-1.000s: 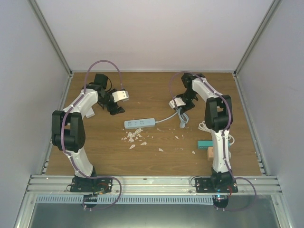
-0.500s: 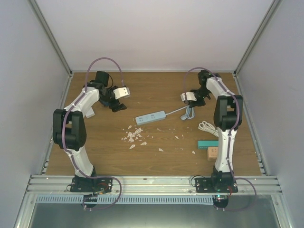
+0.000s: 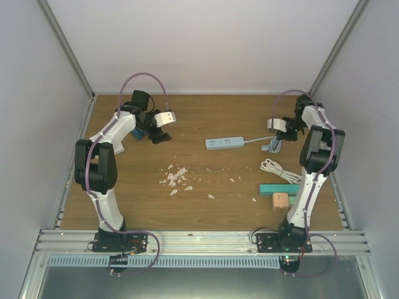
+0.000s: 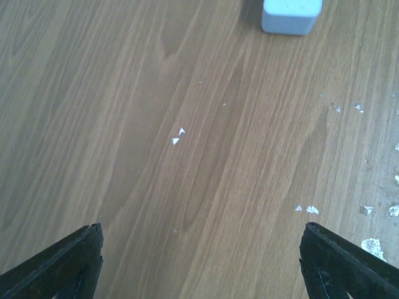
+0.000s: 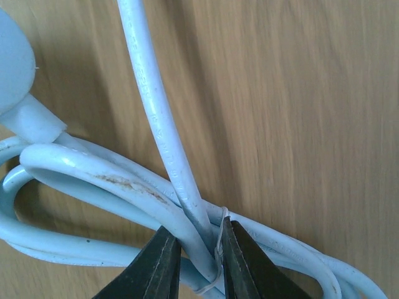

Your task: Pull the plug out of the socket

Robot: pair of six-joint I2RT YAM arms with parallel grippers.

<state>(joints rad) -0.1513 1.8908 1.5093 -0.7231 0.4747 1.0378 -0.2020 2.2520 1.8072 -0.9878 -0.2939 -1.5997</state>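
The socket is a pale blue power strip (image 3: 225, 143) lying flat mid-table; its near end (image 4: 292, 15) shows at the top of the left wrist view. Its cord runs right into a tied coil (image 3: 272, 147). My right gripper (image 3: 277, 138) is shut on that cable bundle (image 5: 187, 205), its jaws (image 5: 198, 261) pinching the crossing strands beside a thin tie. A pale blue moulded body (image 5: 14, 68) with a strain relief, likely the plug, sits at the upper left of the right wrist view. My left gripper (image 3: 159, 136) hangs open over bare wood (image 4: 206, 261), left of the strip.
Pale chips (image 3: 176, 177) litter the middle of the table. A white coiled cable (image 3: 278, 168), a teal box (image 3: 278, 189) and a wooden block (image 3: 280, 200) lie near the right arm. Grey walls close in the table on three sides.
My right gripper closed on the cord bundle and swung right toward the wall, dragging the power strip right with it. The left arm shifted slightly up and right, still open.
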